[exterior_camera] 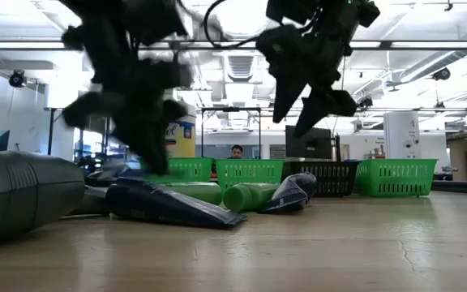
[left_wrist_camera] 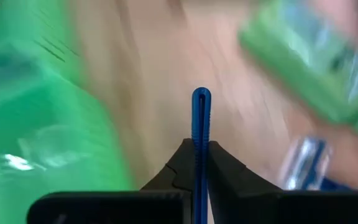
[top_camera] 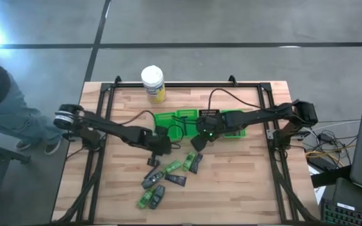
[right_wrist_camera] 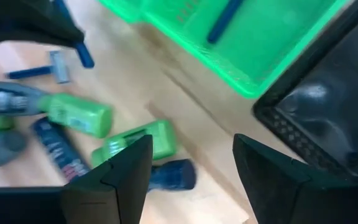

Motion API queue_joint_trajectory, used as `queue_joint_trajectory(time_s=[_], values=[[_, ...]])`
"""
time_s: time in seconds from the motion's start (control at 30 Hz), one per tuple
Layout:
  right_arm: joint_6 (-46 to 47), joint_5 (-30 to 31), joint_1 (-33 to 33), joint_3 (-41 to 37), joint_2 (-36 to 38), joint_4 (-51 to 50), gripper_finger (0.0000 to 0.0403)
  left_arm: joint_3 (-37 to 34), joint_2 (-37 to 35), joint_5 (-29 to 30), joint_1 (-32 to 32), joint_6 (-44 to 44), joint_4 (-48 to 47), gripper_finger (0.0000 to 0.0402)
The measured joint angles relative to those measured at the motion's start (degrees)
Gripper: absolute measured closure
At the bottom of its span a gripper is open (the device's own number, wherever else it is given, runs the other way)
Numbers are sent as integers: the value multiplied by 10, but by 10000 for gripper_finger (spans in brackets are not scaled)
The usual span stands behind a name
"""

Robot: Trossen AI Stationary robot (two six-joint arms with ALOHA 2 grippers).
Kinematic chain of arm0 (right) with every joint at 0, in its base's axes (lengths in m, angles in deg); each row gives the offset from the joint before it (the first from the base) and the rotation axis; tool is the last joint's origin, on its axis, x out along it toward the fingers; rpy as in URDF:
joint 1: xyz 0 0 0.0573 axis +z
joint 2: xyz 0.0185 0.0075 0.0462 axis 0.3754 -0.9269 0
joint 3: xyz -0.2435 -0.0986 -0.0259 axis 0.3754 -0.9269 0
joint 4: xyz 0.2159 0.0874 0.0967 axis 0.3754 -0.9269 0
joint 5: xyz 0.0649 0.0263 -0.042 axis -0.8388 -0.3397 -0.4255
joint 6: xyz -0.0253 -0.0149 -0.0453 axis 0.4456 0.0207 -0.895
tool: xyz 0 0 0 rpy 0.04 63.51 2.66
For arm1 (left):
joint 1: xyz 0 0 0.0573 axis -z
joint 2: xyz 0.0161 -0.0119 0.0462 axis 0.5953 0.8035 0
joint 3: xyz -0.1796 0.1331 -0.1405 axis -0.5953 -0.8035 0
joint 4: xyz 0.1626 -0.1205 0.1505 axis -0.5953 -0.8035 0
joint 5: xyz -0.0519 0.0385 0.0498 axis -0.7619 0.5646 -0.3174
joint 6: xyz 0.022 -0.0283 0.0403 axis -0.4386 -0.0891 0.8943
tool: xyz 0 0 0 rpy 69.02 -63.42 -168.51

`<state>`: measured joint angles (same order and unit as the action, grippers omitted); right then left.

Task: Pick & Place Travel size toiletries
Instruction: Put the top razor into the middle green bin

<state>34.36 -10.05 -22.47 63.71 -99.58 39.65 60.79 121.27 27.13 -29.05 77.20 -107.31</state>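
Note:
The travel size toiletries point(top_camera: 168, 179) lie in a loose heap on the table's near middle: dark grey tubes point(right_wrist_camera: 58, 149), bright green little bottles point(right_wrist_camera: 79, 115) and a blue-handled razor point(right_wrist_camera: 45, 68). Another blue razor point(right_wrist_camera: 225, 22) lies in a green tray point(top_camera: 175, 121). My left gripper point(top_camera: 159, 145) hovers between that tray and the heap, shut on a thin blue stick point(left_wrist_camera: 201, 115). My right gripper point(top_camera: 200, 141) hangs open above the heap's far right side, over a green bottle point(right_wrist_camera: 138, 142) and a dark tube point(right_wrist_camera: 174, 174), touching nothing. My left gripper pinches the thin blue stick point(left_wrist_camera: 201, 124) between its two fingers point(left_wrist_camera: 182, 165). The stick lies along the fingers, and its rounded free end point(left_wrist_camera: 201, 93) reaches past their tips. In the right wrist view that blue end point(right_wrist_camera: 84, 57) shows clear of the wood.
Behind the heap stands a row of small trays: the green ones, a black tray point(top_camera: 209, 115) and another green tray point(top_camera: 234, 122). A white-lidded, yellow-labelled jar point(top_camera: 153, 85) stands at the far edge. A person point(top_camera: 5, 107) is beside the table's left side. Bare wood point(top_camera: 244, 182) lies near right.

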Motion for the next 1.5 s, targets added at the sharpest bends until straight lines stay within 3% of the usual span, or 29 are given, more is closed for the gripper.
queue_joint_trajectory(time_s=[0.23,0.47,0.63,0.8,1.13,1.5], values=[[9,-102,-43,0,27,64,194,-5,-105,59,1,168,5,383],[51,-210,-125,0,24,187,200,-3,-182,115,29,451,23,383],[74,-260,-157,0,24,283,191,7,-198,135,36,508,63,383],[92,-290,-157,11,17,329,176,7,-190,145,39,658,140,383],[88,-328,-149,33,-1,328,150,7,-173,114,35,734,197,381],[71,-333,-126,43,-16,333,190,7,-148,94,31,727,253,378]])
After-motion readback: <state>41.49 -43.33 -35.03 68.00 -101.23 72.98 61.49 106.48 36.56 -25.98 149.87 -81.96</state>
